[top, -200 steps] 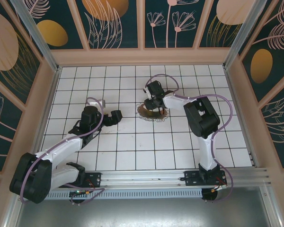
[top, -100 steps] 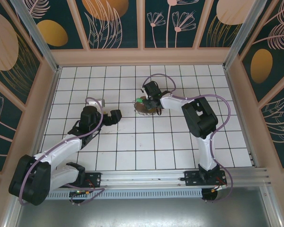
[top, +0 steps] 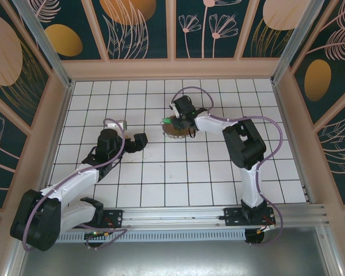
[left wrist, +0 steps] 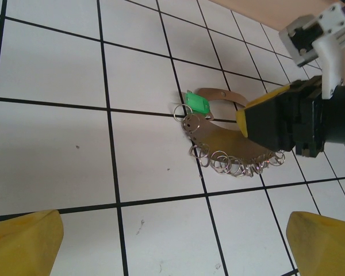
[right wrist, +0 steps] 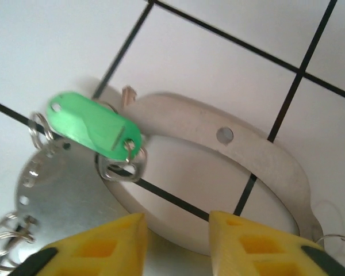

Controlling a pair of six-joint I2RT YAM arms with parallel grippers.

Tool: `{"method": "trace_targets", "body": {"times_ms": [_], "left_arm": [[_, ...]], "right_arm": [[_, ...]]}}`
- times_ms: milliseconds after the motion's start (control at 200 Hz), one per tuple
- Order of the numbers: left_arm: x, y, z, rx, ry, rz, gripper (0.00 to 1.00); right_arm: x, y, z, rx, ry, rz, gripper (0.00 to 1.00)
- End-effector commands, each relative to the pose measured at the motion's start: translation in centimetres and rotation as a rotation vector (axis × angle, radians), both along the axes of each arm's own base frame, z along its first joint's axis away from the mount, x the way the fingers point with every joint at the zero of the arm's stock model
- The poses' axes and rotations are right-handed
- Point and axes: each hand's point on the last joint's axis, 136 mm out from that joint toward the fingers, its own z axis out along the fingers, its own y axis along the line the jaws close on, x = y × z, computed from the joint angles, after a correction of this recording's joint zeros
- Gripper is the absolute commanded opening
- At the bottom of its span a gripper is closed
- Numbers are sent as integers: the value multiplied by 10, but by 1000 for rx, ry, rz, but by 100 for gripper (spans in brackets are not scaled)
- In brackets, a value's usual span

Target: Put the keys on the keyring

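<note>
Keyring centre-right in right wrist view: thin, flat, likely light, springy, slick. Green key upper left, touching its edge. Right gripper half open astride its lower edge, no evident grip. Left gripper wide, empty. Best hold: across the flat side.

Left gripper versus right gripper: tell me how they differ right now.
The left gripper has its jaws wide open; the right gripper shows only a narrow gap between its fingers. The left gripper hangs over bare tiles of the table, apart from the keyring; the right gripper is right at the keyring's band, close to the green key. Both have yellow fingers.
</note>
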Motion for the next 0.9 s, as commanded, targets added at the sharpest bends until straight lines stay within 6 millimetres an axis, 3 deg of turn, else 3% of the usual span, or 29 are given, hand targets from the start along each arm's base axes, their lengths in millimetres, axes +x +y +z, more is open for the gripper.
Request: {"method": "trace_targets", "body": {"times_ms": [0, 235, 445, 646, 896], "left_arm": [[1, -1, 8, 9, -26, -6, 99], [0, -1, 11, 10, -36, -13, 99], [2, -4, 17, -8, -46, -21, 99], [3, -6, 17, -14, -42, -23, 99], [2, -6, 21, -22, -50, -25, 99]], "right_arm": [[11, 25, 19, 58, -24, 55, 42], [23, 38, 9, 27, -12, 85, 51], [20, 46, 0, 18, 12, 124, 55], [21, 51, -7, 16, 11, 116, 65], [29, 52, -21, -34, -2, 96, 66]]}}
